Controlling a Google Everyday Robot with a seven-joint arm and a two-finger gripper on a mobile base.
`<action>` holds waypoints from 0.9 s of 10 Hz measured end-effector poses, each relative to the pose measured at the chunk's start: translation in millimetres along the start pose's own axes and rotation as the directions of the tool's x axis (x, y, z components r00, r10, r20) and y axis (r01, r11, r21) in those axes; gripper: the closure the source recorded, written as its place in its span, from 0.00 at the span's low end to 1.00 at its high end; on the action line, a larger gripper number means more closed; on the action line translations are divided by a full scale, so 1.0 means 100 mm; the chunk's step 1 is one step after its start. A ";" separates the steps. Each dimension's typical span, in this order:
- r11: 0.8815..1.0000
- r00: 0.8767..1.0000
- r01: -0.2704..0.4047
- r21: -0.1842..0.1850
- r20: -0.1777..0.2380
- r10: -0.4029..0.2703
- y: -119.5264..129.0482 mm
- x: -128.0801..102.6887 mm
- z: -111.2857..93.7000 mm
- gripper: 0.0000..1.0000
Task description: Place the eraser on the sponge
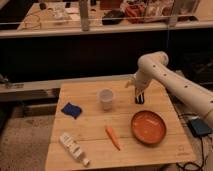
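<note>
the claw [139, 98], raised over the table's [90, 135] far right, hides the eraser, and the arm [175, 87] is cropped rightward.

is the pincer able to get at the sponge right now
Probably yes: the pincer is raised to the right of the cup, and the sponge lies uncovered beyond it. Only the cup stands between.

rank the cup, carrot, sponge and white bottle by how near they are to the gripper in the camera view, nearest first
The gripper hangs over the far right part of the table.
1. cup, just left of it
2. carrot, front centre
3. sponge, left side
4. white bottle, front left corner
</note>
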 end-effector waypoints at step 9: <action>0.964 0.941 0.252 -0.082 -0.213 -0.264 -0.04 1.07 0.06 0.20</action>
